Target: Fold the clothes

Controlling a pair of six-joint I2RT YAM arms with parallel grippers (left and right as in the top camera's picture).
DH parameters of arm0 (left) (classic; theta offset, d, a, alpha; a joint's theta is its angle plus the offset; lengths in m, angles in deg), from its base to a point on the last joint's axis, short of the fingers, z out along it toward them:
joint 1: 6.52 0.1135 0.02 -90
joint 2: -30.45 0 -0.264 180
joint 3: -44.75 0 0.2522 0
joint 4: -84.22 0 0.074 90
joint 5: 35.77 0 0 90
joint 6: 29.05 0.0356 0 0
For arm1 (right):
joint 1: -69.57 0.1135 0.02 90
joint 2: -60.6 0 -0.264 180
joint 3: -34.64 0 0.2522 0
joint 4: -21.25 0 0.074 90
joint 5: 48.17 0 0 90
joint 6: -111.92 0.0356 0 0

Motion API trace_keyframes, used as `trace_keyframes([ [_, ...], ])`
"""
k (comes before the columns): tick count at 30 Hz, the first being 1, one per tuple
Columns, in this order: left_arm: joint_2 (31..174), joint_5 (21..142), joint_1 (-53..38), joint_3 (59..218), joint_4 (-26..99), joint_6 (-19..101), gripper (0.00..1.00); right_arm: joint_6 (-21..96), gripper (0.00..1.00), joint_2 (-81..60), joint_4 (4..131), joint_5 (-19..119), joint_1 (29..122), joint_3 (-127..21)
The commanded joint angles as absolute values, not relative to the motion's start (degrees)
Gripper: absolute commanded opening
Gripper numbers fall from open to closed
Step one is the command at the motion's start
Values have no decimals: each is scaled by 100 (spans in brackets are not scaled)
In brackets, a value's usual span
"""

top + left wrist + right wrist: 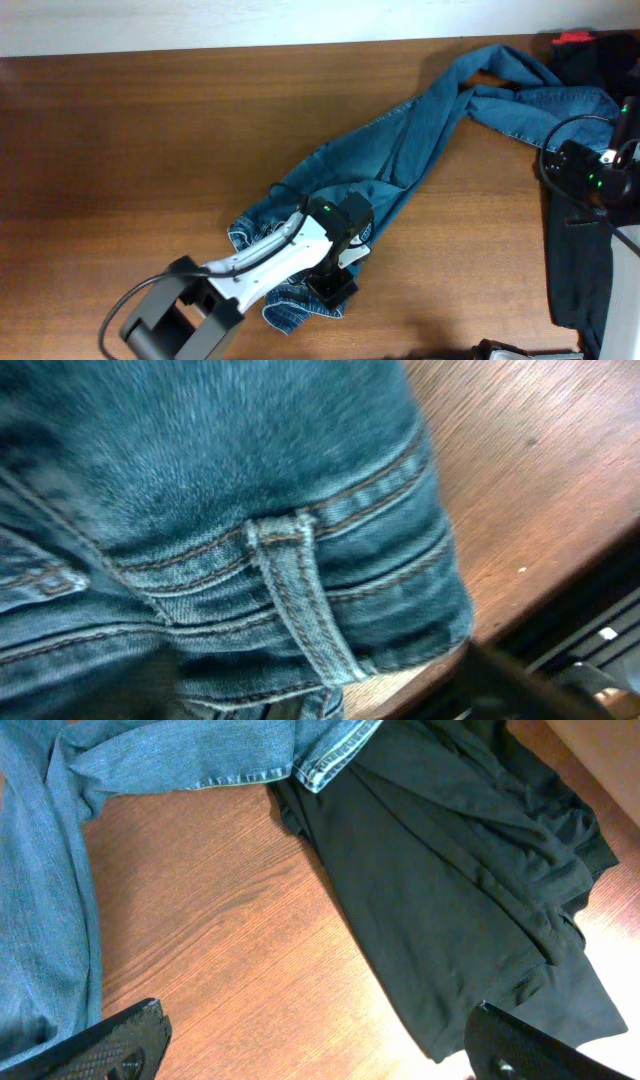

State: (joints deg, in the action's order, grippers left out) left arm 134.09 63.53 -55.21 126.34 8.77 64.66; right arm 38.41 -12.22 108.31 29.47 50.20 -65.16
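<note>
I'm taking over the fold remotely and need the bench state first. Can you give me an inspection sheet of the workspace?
Surface: wooden table, no spills seen.
Job's things: jeans unfolded, strung diagonally from the near middle to the far right corner, with the legs twisted.
Clutter: dark garment heaped at the right edge, a jeans hem at its border; red item at the far right corner.
Grippers: left gripper low over the waistband end, belt loop close to its camera, mostly open, whether closing cannot be told; right gripper open, holding nothing.
Cables: black cable along the left arm; black loop by the right arm.
Surroundings: pale wall behind the far edge.
</note>
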Motion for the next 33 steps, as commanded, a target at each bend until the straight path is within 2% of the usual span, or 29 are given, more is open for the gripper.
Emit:
trace_keyframes([
  [1, 13599, 6338, -5512, 12687, 816, 6573, 19, 3896, 98, -1215, 10833, 2962, 4989, -6571],
  [3, 13592, 6285, -5512, 12774, 689, 6568, 0, 3894, 94, -1215, 10833, 2962, 4989, -6571],
  [10, 12941, 4500, -5274, 14245, -421, 6306, 0, 3894, 94, -1215, 10831, 2960, 4989, -6571],
  [14, 12318, 4749, -4535, 14912, -388, 6315, 0, 3894, 95, -1215, 10831, 2960, 4989, -6571],
  [15, 12246, 5046, -4402, 14921, -301, 6315, 4, 3894, 95, -1215, 10826, 2960, 4989, -6571],
  [16, 12226, 5658, -4238, 14918, -211, 6313, 47, 3894, 95, -1215, 10813, 2960, 4989, -6571],
  [17, 12248, 5794, -4222, 14897, -203, 6313, 54, 3894, 95, -1215, 10813, 2960, 4989, -6571],
  [26, 12690, 5981, -4789, 13839, 206, 5849, 69, 3894, 97, -1215, 10811, 2960, 4989, -6571],
  [33, 13234, 6692, -5169, 13085, 700, 5834, 71, 3896, 98, -1215, 10815, 2960, 4989, -6571],
])
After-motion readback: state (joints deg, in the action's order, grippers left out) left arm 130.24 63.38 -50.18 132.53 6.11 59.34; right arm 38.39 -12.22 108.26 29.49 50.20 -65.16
